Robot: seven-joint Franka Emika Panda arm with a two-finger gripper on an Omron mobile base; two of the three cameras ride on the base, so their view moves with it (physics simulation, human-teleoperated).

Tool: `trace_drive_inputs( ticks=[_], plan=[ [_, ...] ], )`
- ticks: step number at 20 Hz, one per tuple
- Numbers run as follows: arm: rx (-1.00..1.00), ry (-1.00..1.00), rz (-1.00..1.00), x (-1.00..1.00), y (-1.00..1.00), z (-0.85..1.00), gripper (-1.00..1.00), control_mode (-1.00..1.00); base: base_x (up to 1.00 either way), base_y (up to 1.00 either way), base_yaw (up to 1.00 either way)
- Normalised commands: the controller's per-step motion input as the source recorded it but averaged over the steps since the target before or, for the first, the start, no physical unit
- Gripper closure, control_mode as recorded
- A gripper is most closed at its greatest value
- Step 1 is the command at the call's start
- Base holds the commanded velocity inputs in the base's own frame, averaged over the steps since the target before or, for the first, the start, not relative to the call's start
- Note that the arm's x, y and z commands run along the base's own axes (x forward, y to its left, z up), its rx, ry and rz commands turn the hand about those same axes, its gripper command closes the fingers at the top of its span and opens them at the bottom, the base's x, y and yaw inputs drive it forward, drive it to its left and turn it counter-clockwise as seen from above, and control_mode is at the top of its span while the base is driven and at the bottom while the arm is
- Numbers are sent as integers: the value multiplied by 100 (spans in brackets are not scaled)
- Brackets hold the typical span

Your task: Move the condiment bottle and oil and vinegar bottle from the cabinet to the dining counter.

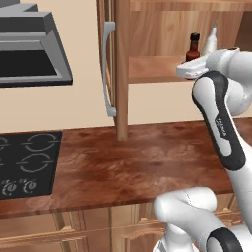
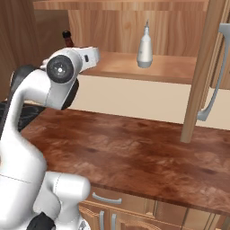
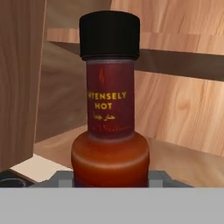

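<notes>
The condiment bottle (image 3: pixel 110 131), dark red-brown with a black-looking cap and an "intensely hot" label, stands upright and very close in the hand view. My gripper (image 3: pixel 111 177) is shut on its lower body, a grey finger (image 3: pixel 61 178) at each side. From the left base view the same bottle (image 1: pixel 193 47) stands on the cabinet's inner shelf (image 1: pixel 147 69), just behind my hand. The pale oil and vinegar bottle (image 1: pixel 211 39) (image 2: pixel 144 47) stands upright to its right on that shelf. The dining counter is out of view.
The cabinet's open door (image 1: pixel 120 74) with a long grey bar handle (image 1: pixel 106 69) juts out left of the shelf; another door edge (image 2: pixel 202 67) stands at the right. Below lies a wood-grain counter (image 1: pixel 138 162) with a black stovetop (image 1: pixel 27 162) and a grey hood (image 1: pixel 29 49) above it.
</notes>
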Motion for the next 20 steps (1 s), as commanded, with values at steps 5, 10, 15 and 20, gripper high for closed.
trace_drive_inputs(
  ticks=[5,10,15,20],
  plan=[
    [0,2,0,-100,-3,-2,100,-100,0,0,0],
    [0,2,0,-100,-4,-7,100,-100,0,0,0],
    [-1,5,0,-94,-1,-17,100,-100,0,0,0],
    [-1,4,0,-56,0,-23,100,-100,0,0,0]
  ],
)
